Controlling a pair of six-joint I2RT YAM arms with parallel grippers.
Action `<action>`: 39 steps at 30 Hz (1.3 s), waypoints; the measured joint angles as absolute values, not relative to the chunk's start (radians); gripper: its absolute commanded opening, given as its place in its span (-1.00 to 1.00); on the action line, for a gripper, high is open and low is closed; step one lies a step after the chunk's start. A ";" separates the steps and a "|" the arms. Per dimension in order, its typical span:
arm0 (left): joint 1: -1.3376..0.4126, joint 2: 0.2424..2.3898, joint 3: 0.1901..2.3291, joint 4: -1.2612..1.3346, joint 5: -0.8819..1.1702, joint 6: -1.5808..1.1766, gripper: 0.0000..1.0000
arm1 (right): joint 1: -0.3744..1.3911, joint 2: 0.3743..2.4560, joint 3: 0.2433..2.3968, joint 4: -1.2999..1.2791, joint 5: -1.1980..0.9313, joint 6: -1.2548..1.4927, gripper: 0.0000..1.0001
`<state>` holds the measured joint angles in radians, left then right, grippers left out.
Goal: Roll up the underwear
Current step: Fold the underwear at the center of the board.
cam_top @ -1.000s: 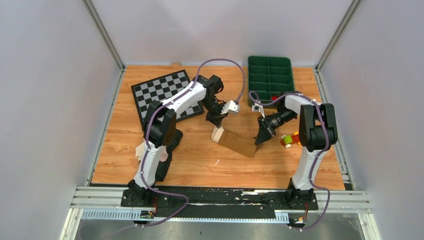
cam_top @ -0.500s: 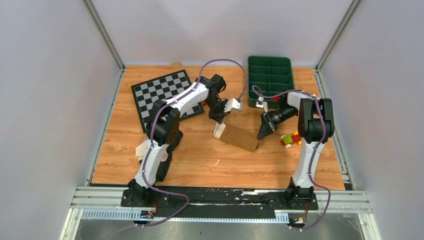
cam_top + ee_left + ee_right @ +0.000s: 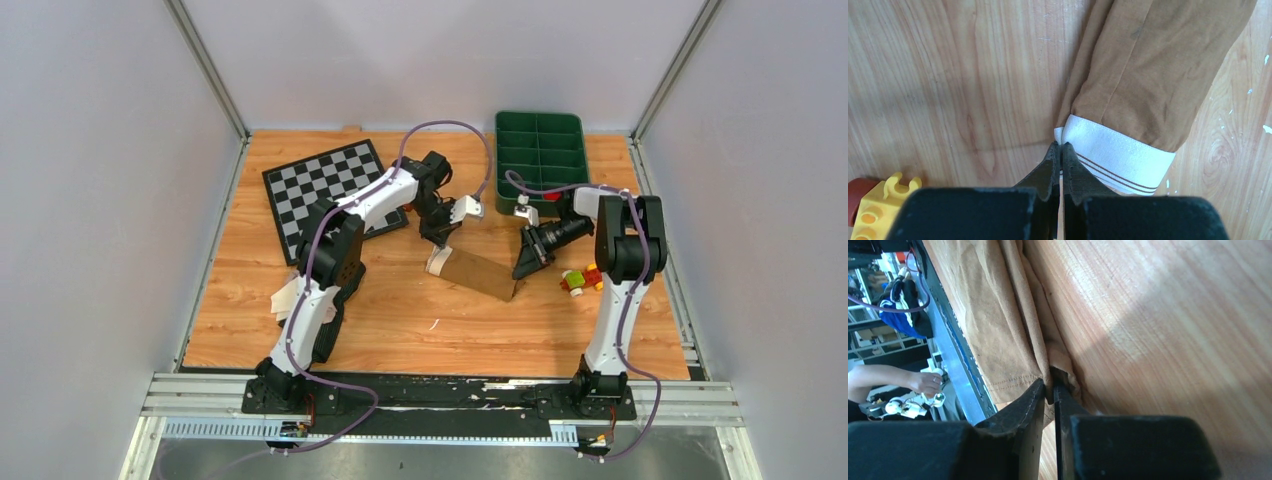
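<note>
Two or perhaps three blocks (image 3: 578, 280) near underwear (image 3: 482, 274)

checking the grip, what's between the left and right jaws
The brown underwear stretches from the left jaws, on its white waistband, to the right jaws on the other end; clearest in the top view.

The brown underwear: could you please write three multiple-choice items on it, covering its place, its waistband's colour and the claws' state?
1. Where does the brown underwear lie?
A) far left corner
B) middle of the table
C) near right corner

2. Its waistband is:
A) black
B) green
C) white with thin dark stripes

3. The left claw and right claw are:
A) each shut on one end of it
B) both wide open
C) both clear of the cloth

Answers:
B, the top view shows it on bare wood mid-table.
C, the left wrist view shows the striped white band.
A, each wrist view shows cloth pinched.
</note>
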<state>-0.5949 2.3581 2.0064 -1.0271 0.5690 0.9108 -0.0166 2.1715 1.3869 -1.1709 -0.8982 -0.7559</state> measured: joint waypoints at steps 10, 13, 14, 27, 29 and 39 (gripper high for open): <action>-0.590 2.331 1.944 -0.957 0.595 0.848 -1.00 | -0.015 1.966 1.339 -1.028 -0.783 -0.615 0.01; -0.590 2.324 1.931 -0.942 0.597 0.837 -1.00 | -0.017 1.819 1.343 -1.003 -0.718 -0.611 0.04; -0.590 2.323 1.930 -0.941 0.597 0.833 -1.00 | -0.017 1.766 1.347 -0.995 -0.699 -0.612 -0.01; -0.587 2.323 1.926 -0.931 0.609 0.755 -1.00 | 0.236 1.580 1.135 -0.762 -0.651 -0.708 -0.59; -0.587 2.323 1.923 -0.930 0.615 0.744 -1.00 | 0.258 1.579 1.077 -0.700 -0.650 -0.692 -0.59; -0.587 2.309 1.888 -0.907 0.631 0.709 -1.00 | 0.334 1.690 1.066 -0.519 -0.693 -0.583 -0.60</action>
<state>-0.5865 2.3093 1.8885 -0.9066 0.6312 0.7090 0.3344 1.6901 1.0664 -0.5186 -0.6933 -0.5827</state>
